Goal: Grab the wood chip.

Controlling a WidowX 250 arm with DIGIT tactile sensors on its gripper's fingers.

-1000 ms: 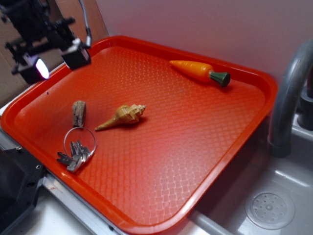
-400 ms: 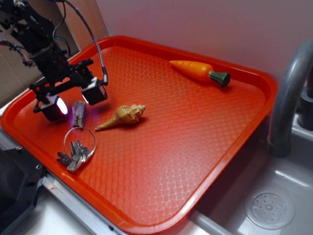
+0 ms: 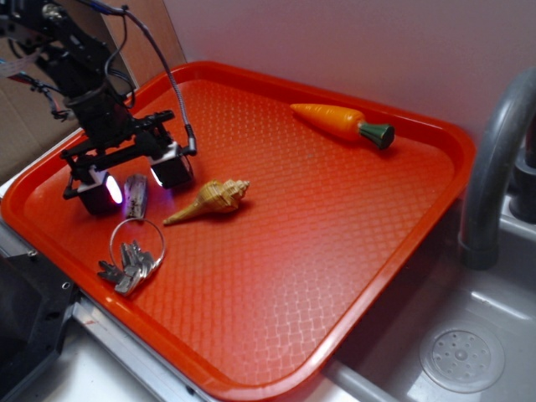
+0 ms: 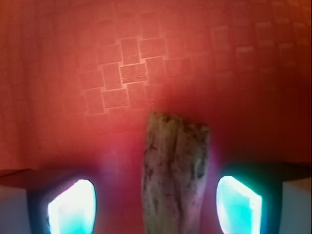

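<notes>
The wood chip, a rough grey-brown oblong, lies on the red tray near its left edge. My gripper is down at the tray with one finger on each side of the chip. It is open: in the wrist view both glowing pads stand apart from the wood with tray showing in the gaps. The chip runs lengthwise between the fingers and its near end is cut off by the frame's bottom edge.
A tan spiral seashell lies just right of the gripper. Metal keys on a ring lie just in front of the chip. A toy carrot rests at the tray's far side. A grey tap and sink stand at the right.
The gripper has come down from the tray's far left corner and now straddles the wood chip, lower and slightly further right than 0.4 s ago. The chip has not moved.
</notes>
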